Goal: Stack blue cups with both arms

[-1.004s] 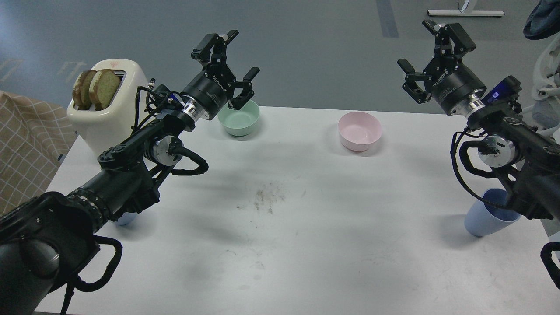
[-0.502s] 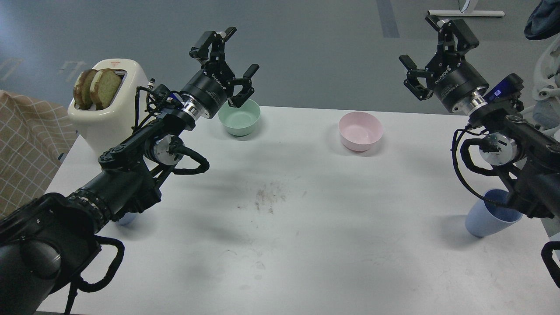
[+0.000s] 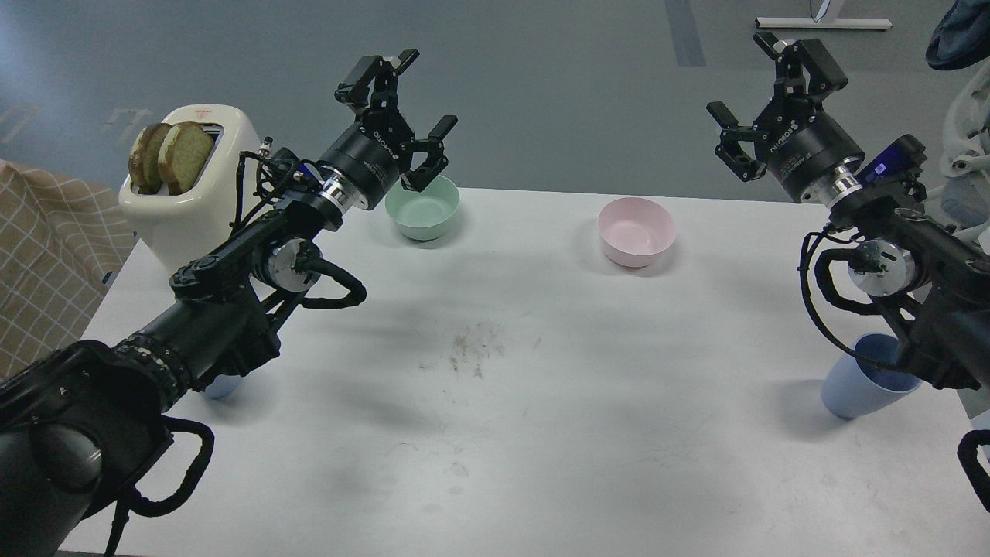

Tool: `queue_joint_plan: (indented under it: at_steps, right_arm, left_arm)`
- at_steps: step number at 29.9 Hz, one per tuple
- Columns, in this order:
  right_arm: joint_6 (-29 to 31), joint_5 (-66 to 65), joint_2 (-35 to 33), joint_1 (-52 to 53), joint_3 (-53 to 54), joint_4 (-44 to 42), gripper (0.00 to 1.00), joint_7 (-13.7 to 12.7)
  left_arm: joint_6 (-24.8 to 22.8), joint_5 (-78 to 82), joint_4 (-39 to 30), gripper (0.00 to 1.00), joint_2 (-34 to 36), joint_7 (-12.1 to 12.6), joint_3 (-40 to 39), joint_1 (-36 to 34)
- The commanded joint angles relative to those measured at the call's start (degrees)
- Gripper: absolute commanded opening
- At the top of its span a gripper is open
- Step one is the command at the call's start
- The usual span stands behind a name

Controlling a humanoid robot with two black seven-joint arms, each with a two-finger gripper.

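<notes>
One blue cup [image 3: 858,388] stands upright at the right edge of the white table [image 3: 510,433], partly hidden under my right arm. Of the other blue cup [image 3: 222,386] only a sliver of the base shows under my left forearm at the left. My left gripper [image 3: 402,97] is open and empty, raised above the table near the mint-green bowl. My right gripper [image 3: 762,85] is open and empty, raised above the table's far right edge. Both grippers are well away from the cups.
A mint-green bowl [image 3: 424,209] and a pink bowl [image 3: 636,232] sit along the far edge. A cream toaster [image 3: 186,186] with bread slices stands at the far left. A checked cloth [image 3: 39,263] lies left of the table. Scuffs [image 3: 472,352] mark the middle.
The arms have shifted only slightly: the left gripper a little up, the right gripper not at all. Both stay open. The cups and bowls have not moved.
</notes>
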Motion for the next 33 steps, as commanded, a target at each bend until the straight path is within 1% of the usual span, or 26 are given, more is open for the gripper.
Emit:
queue_joint_plan:
  at_steps: [1,4,5,6,7,9,11,12,13,15,16,17,19,20,21,23,24,27,29,30,31,33]
  right_arm:
    - [0.0,-0.1,-0.2,0.0,-0.3,0.1,1.00,0.0]
    - [0.0,-0.2,-0.8,0.7,-0.5,0.0,1.00,0.0]
    - [0.0,-0.5,-0.7,0.7,-0.6,0.0,1.00,0.0]
    - [0.0,-0.7,-0.7,0.7,-0.7,0.1,1.00,0.0]
    - [0.0,-0.9,-0.7,0.6,-1.0,0.2,1.00,0.0]
    - [0.0,-1.0,-0.7,0.5,-1.6,0.2,1.00,0.0]
    - [0.0,-1.0,-0.8,0.4,-2.1,0.2,1.00,0.0]
    - [0.0,-1.0,-0.8,0.3,-2.1,0.2,1.00,0.0]
    - [0.0,-1.0,-0.8,0.2,-2.1,0.2,1.00,0.0]
    - [0.0,-1.0,-0.9,0.1,-2.1,0.5,1.00,0.0]
    - [0.0,-1.0,-1.2,0.0,-2.2,1.0,1.00,0.0]
    - [0.0,-1.0,-1.4,0.0,-2.2,1.3,1.00,0.0]
    - [0.0,-1.1,-2.0,-0.1,-2.2,1.7,1.00,0.0]
    - [0.0,-1.1,-2.0,-0.1,-2.2,1.7,1.00,0.0]
    - [0.0,-1.1,-2.0,-0.1,-2.2,1.7,1.00,0.0]
    - [0.0,-1.1,-1.9,-0.1,-2.2,1.7,1.00,0.0]
    - [0.0,-1.1,-1.8,0.0,-2.3,1.8,1.00,0.0]
    - [0.0,-1.1,-1.6,0.0,-2.3,1.8,1.00,0.0]
    - [0.0,-1.1,-1.6,0.0,-2.2,2.0,1.00,0.0]
    - [0.0,-1.1,-1.5,0.0,-2.3,2.2,1.00,0.0]
    - [0.0,-1.1,-1.5,-0.1,-2.3,2.3,1.00,0.0]
    - [0.0,-1.1,-1.4,-0.2,-2.2,2.6,1.00,0.0]
  left_arm:
    - [0.0,2.1,-1.2,0.98,4.3,0.1,0.2,-2.3]
    - [0.0,6.0,-5.6,0.98,11.6,0.2,0.2,-5.3]
    - [0.0,7.4,-8.4,0.98,15.3,0.4,0.2,-5.7]
    - [0.0,8.3,-10.0,0.98,17.2,0.6,0.2,-5.8]
    - [0.0,10.3,-13.6,0.98,21.1,0.7,0.1,-5.8]
    - [0.0,12.7,-17.5,0.98,25.0,0.8,0.1,-5.8]
    - [0.0,17.7,-26.2,0.98,34.0,0.9,0.2,-5.0]
    - [0.0,19.0,-28.3,0.98,36.4,0.9,0.2,-4.8]
    - [0.0,21.9,-32.1,0.98,41.2,0.9,0.3,-4.2]
    - [0.0,25.0,-35.6,0.98,45.9,0.8,0.7,-3.1]
    - [0.0,28.7,-38.3,0.98,50.1,0.7,1.0,-2.2]
    - [0.0,30.8,-39.5,0.98,52.0,0.5,1.0,-1.9]
    - [0.0,39.5,-43.0,0.98,59.1,-0.2,1.1,-1.0]
    - [0.0,41.4,-43.5,0.98,60.6,-0.6,1.3,-0.5]
    - [0.0,44.7,-44.1,0.98,63.3,-2.1,2.0,0.3]
    - [0.0,48.3,-44.3,0.98,65.6,-4.1,3.6,1.2]
    - [0.0,52.1,-44.3,0.98,68.1,-4.5,5.5,1.7]
    - [0.0,60.8,-44.3,0.98,72.5,-4.5,12.3,1.8]
    - [0.0,62.7,-44.3,0.98,73.7,-4.5,15.4,1.8]
    - [0.6,63.4,-44.3,0.98,74.4,-4.5,19.0,1.8]
    - [1.8,63.4,-44.2,0.98,74.4,-4.5,20.8,1.8]
    - [6.3,63.0,-44.2,0.98,74.1,-4.5,27.0,1.8]
